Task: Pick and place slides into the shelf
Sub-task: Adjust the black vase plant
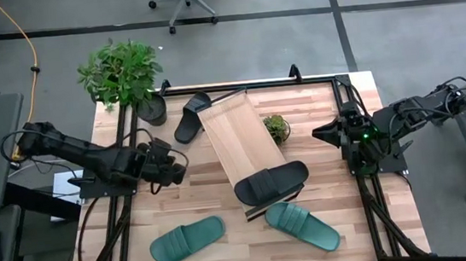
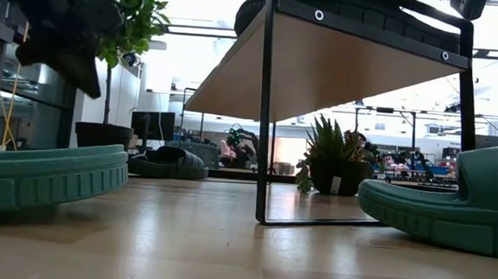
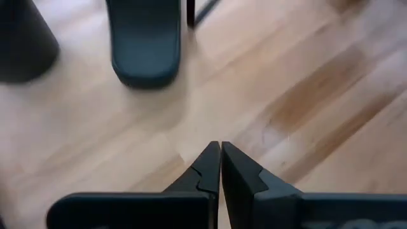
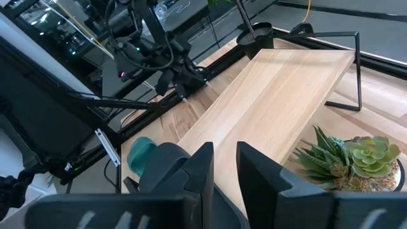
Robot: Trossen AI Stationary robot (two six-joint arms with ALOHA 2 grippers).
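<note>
While one black slide (image 1: 271,182) already rests across the shelf (image 1: 242,138) at centre of the high view, a second black slide (image 1: 191,117) lies beside its upper end and two teal slides (image 1: 187,239) wait lower down, apparently unplaced. Left gripper (image 1: 176,166), left of centre, is closed and empty. Low view: shelf overhead. Left wrist view: fingers pressed together. Right wrist view: right gripper (image 4: 224,166) narrowly parted, holding nothing, parked clear.
</note>
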